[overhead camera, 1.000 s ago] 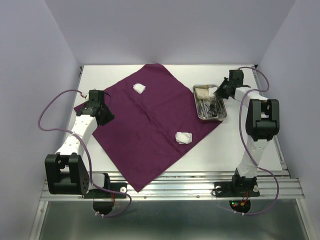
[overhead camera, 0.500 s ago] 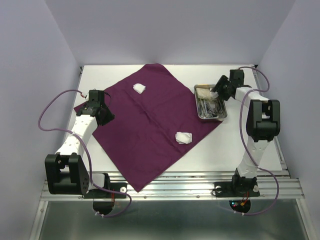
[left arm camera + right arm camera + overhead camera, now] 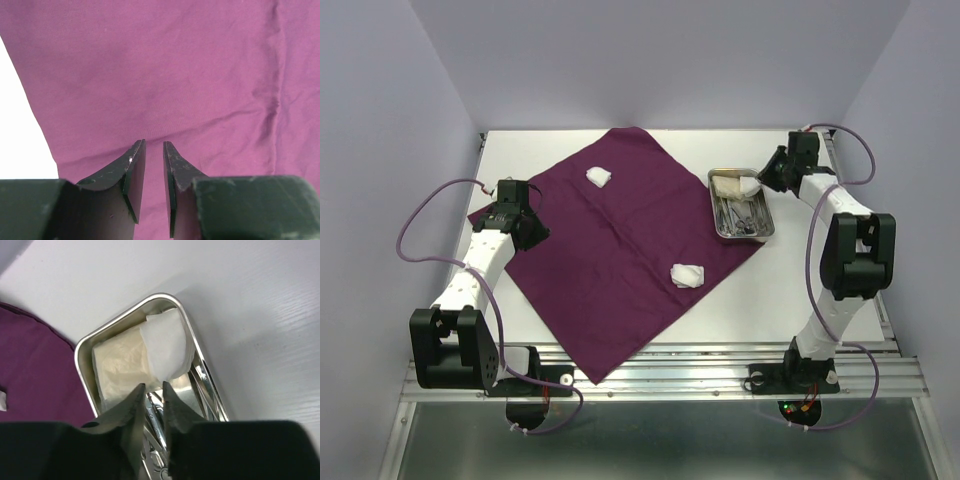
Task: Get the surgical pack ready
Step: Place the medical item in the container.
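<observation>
The deep-purple cloth wrap (image 3: 620, 240) lies spread flat like a diamond. Two white gauze wads (image 3: 599, 177) (image 3: 687, 275) rest on it. The steel tray (image 3: 769, 215) sits on its right corner, holding silver instruments (image 3: 742, 213) and folded gauze (image 3: 734, 185). My right gripper (image 3: 765, 179) hovers by the tray's far right end, slightly open and empty. In the right wrist view its tips (image 3: 154, 386) hang over the tray (image 3: 82, 352), just short of a white gauze fold (image 3: 167, 347) on a cream one (image 3: 120, 362). My left gripper (image 3: 525, 228) (image 3: 154, 143) is low over the cloth's left corner, slightly open, empty.
White tabletop (image 3: 820, 290) surrounds the cloth, with pale walls on three sides. The metal rail (image 3: 660, 375) carrying both arm bases runs along the near edge. Purple cables loop beside each arm. The cloth's edge (image 3: 35, 370) runs under the tray.
My right gripper opened and left the white gauze in the tray's far end. It then drew back toward the far right with its jaws partly narrowed. The left arm stayed still.
</observation>
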Controlling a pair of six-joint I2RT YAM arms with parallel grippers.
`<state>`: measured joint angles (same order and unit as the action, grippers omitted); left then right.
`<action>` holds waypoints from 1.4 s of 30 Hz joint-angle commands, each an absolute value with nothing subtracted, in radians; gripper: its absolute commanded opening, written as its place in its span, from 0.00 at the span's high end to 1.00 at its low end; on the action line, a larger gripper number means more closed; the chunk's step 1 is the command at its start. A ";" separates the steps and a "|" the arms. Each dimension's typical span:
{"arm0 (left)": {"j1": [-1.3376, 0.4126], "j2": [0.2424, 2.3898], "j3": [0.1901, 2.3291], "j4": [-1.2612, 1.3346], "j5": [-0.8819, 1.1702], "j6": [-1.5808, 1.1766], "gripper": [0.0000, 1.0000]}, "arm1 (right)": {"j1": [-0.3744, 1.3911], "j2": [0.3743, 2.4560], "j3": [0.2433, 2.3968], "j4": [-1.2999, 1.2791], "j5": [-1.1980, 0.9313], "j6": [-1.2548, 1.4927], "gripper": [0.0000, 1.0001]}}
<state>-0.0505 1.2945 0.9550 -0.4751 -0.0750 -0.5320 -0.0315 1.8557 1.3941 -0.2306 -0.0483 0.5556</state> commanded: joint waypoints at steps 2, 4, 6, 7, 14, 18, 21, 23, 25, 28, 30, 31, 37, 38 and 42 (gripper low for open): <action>-0.054 1.267 0.939 -0.457 -0.071 -0.526 0.68 | -0.017 1.914 1.471 -0.262 -0.018 0.517 0.83; -0.054 1.261 0.936 -0.457 -0.074 -0.528 0.68 | -0.006 1.948 1.496 -0.268 -0.014 0.512 0.84; -0.054 1.256 0.934 -0.460 -0.075 -0.529 0.68 | 0.003 1.993 1.520 -0.279 -0.005 0.506 0.84; -0.054 1.255 0.934 -0.463 -0.075 -0.529 0.68 | 0.003 2.003 1.525 -0.281 -0.005 0.506 0.84; -0.054 1.249 0.936 -0.463 -0.071 -0.534 0.68 | 0.003 2.065 1.542 -0.275 0.029 0.505 0.84; -0.054 1.250 0.934 -0.462 -0.063 -0.532 0.68 | 0.003 2.089 1.565 -0.282 0.032 0.499 0.84; -0.054 1.247 0.936 -0.459 -0.055 -0.529 0.68 | 0.003 2.068 1.563 -0.281 0.029 0.499 0.84; -0.055 1.249 0.939 -0.453 -0.049 -0.526 0.67 | 0.003 2.034 1.559 -0.278 0.029 0.499 0.83; -0.058 1.255 0.943 -0.442 -0.037 -0.520 0.67 | 0.003 2.011 1.560 -0.278 0.028 0.500 0.83; -0.072 1.282 0.988 -0.428 -0.034 -0.508 0.66 | 0.003 1.962 1.560 -0.278 0.021 0.502 0.80; -0.087 1.327 1.038 -0.423 -0.034 -0.496 0.64 | 0.003 1.927 1.557 -0.278 0.017 0.502 0.77; -0.087 1.342 1.058 -0.423 -0.037 -0.491 0.64 | 0.003 1.915 1.555 -0.278 0.015 0.503 0.75; -0.133 1.527 1.210 -0.416 -0.072 -0.491 0.62 | 0.012 1.809 1.505 -0.273 0.012 0.511 0.64; -0.136 1.555 1.259 -0.414 -0.074 -0.492 0.61 | 0.012 1.793 1.491 -0.268 0.011 0.512 0.64; -0.143 1.696 1.394 -0.403 -0.075 -0.505 0.58 | 0.021 1.723 1.422 -0.258 0.009 0.517 0.62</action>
